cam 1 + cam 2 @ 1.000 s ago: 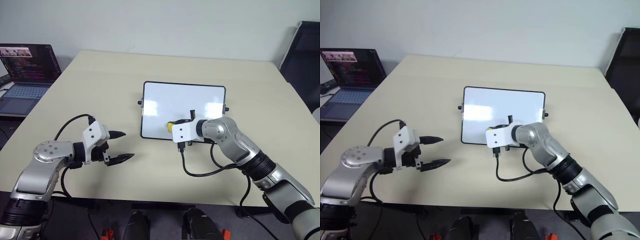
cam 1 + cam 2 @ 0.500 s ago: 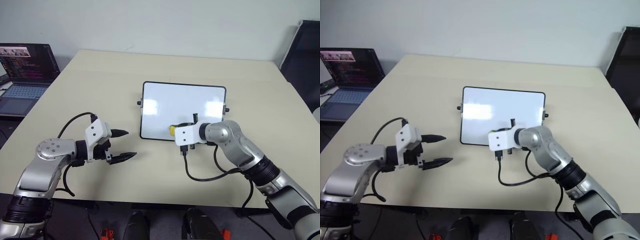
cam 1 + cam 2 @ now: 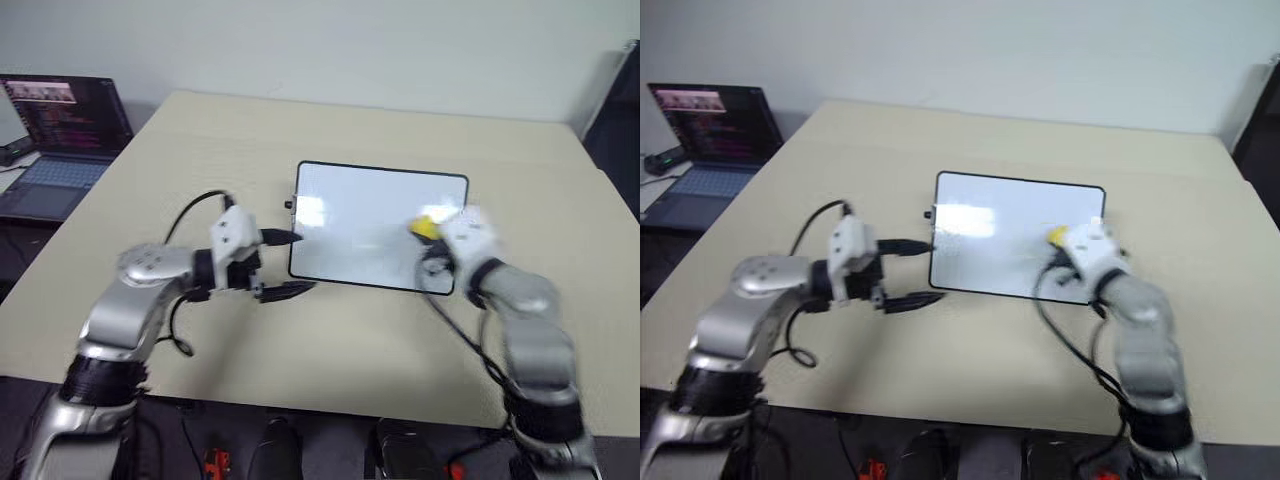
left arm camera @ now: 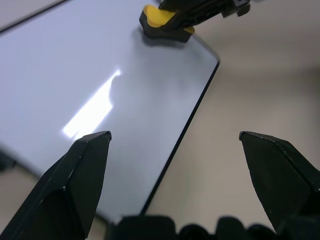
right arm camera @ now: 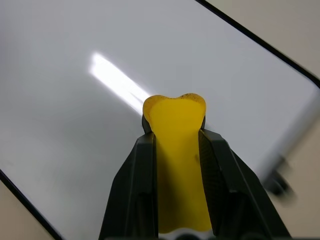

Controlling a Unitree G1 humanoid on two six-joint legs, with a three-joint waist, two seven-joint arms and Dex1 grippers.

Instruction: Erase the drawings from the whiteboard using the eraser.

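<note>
The whiteboard (image 3: 370, 215) lies flat in the middle of the table, its face plain white with glare. The drawings are out of view. My right gripper (image 5: 176, 131) is shut on the yellow eraser (image 3: 424, 228), which it holds over the board's right part, close to the surface; whether it touches I cannot tell. The eraser (image 5: 176, 150) sticks out past the black fingers (image 5: 141, 185). My left gripper (image 3: 303, 263) stands open at the board's near left corner, one fingertip by the left edge, the other just off the near edge. The left wrist view looks across the whiteboard (image 4: 75, 70) to the eraser (image 4: 159, 19).
The beige table (image 3: 200, 140) has an open laptop (image 3: 62, 130) beyond its far left corner. A dark chair (image 3: 628, 90) stands at the right edge. Black cables loop from both wrists onto the table.
The camera has shifted. My right gripper swung with the eraser from the board's near edge to its right part and rolled. My left gripper moved right and up to the board's near left corner.
</note>
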